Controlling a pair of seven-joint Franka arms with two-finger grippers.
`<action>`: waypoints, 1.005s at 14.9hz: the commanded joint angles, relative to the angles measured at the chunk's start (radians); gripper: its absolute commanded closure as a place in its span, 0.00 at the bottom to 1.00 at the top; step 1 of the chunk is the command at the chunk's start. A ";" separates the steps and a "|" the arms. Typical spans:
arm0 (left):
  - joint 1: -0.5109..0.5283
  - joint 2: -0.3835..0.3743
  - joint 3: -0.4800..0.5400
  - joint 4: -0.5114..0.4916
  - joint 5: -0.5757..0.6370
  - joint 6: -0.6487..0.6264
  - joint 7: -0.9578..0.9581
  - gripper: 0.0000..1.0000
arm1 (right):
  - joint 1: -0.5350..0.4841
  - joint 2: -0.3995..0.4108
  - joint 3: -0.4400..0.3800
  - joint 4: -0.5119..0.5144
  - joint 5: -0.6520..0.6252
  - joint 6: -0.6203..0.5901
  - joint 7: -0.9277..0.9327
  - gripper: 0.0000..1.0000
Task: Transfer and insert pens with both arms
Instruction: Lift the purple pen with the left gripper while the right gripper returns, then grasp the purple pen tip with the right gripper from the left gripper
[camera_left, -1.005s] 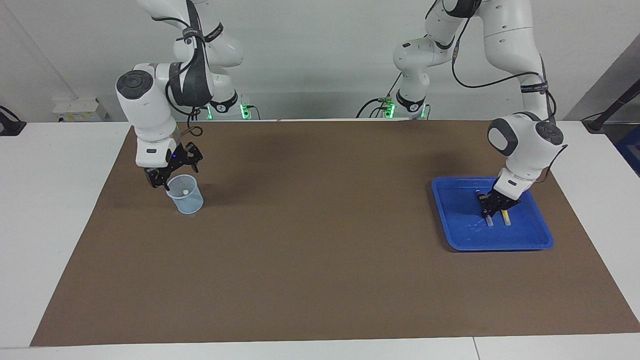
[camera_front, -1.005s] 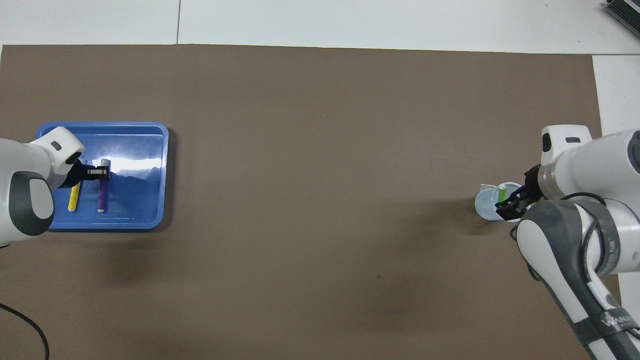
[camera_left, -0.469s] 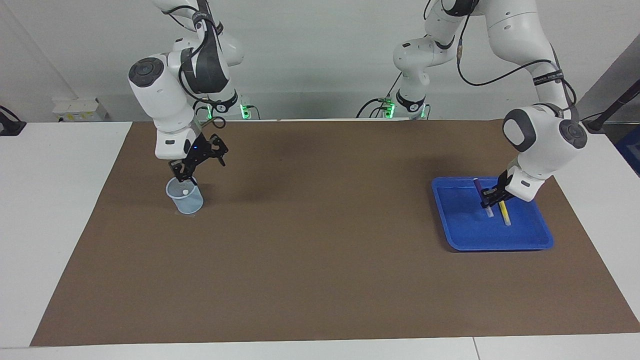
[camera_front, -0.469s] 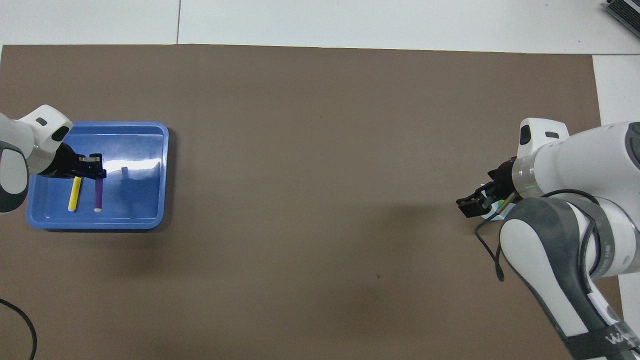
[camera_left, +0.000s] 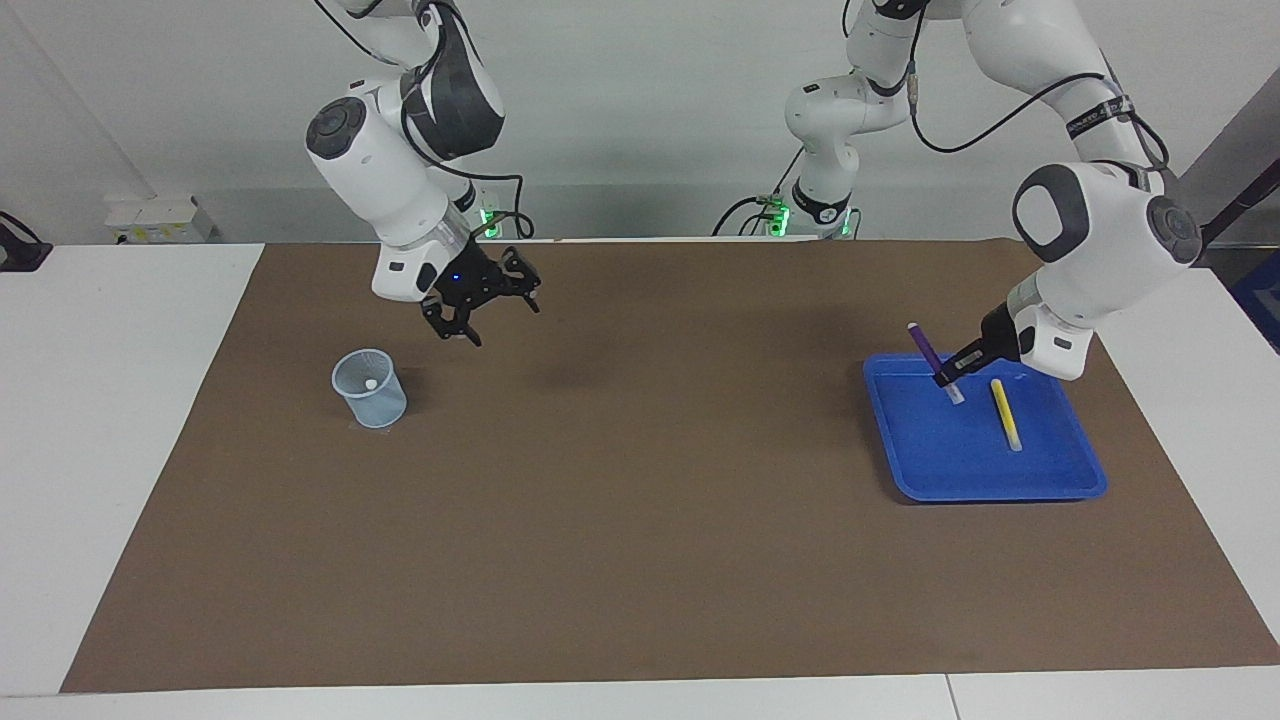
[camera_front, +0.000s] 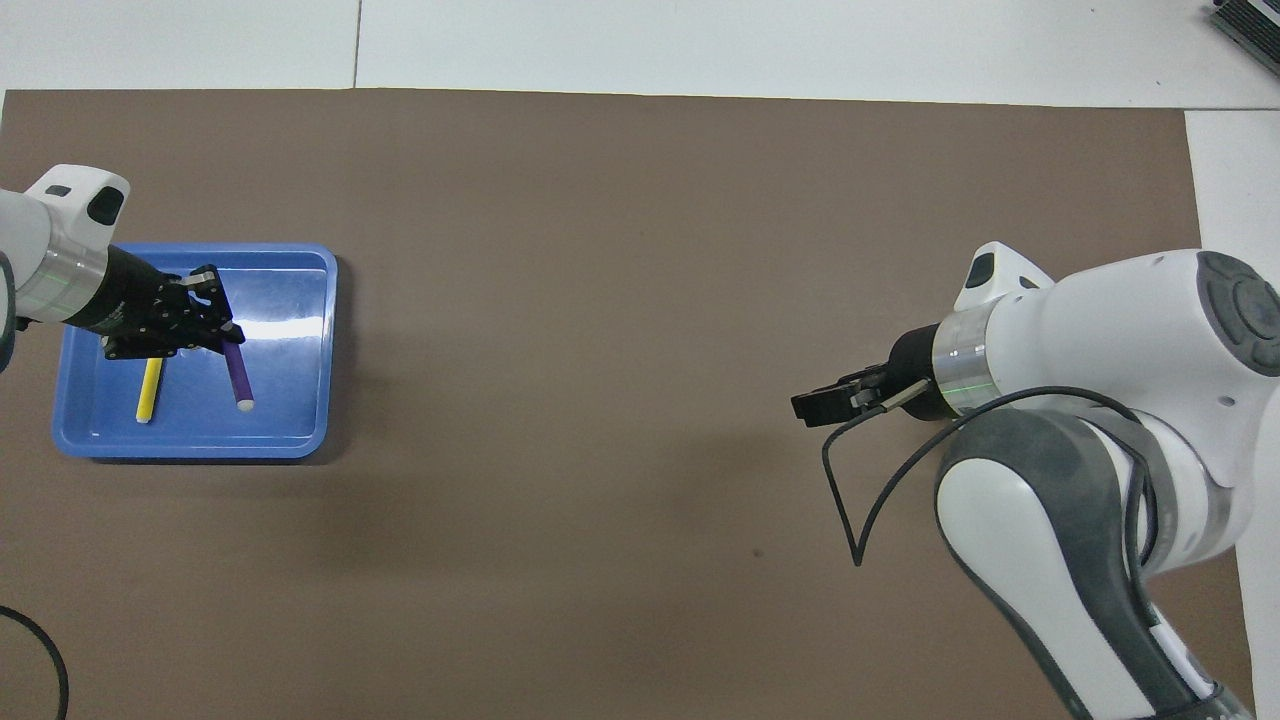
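A: What was the left gripper (camera_left: 948, 377) doing at the right of the facing frame?

B: It was clamped on the purple pen (camera_left: 927, 352), which stood tilted, whitish cap down, over the blue tray (camera_left: 1000, 478). Half a second earlier the same pen was lower in the tray beside the yellow pen (camera_left: 1005, 413); by this moment it had been lifted and swung away from it, while the yellow one lay flat where it was.

A: And the right gripper (camera_left: 480, 318), upper left of centre?

B: It had come up off the clear cup (camera_left: 369, 388), where it was dipping before, and hung over bare brown mat (camera_left: 640, 560) toward the middle. Its fingers looked spread apart with nothing between them.

A: The green pen?

B: Probably in the cup. Only a small whitish spot showed inside, so I can't be sure.

A: What did that mean for the task?

B: I'd judge one pen delivered, the second just picked up, and both arms heading for a handover near the centre.
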 joint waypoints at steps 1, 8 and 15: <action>-0.013 -0.042 0.006 0.003 -0.093 -0.062 -0.183 1.00 | 0.035 -0.011 0.000 0.001 0.103 0.013 0.173 0.00; -0.015 -0.088 -0.021 -0.011 -0.321 -0.092 -0.607 1.00 | 0.157 0.001 0.000 0.001 0.325 0.215 0.474 0.00; -0.067 -0.217 -0.053 -0.086 -0.364 -0.054 -0.935 1.00 | 0.359 0.036 0.000 0.036 0.408 0.542 0.713 0.00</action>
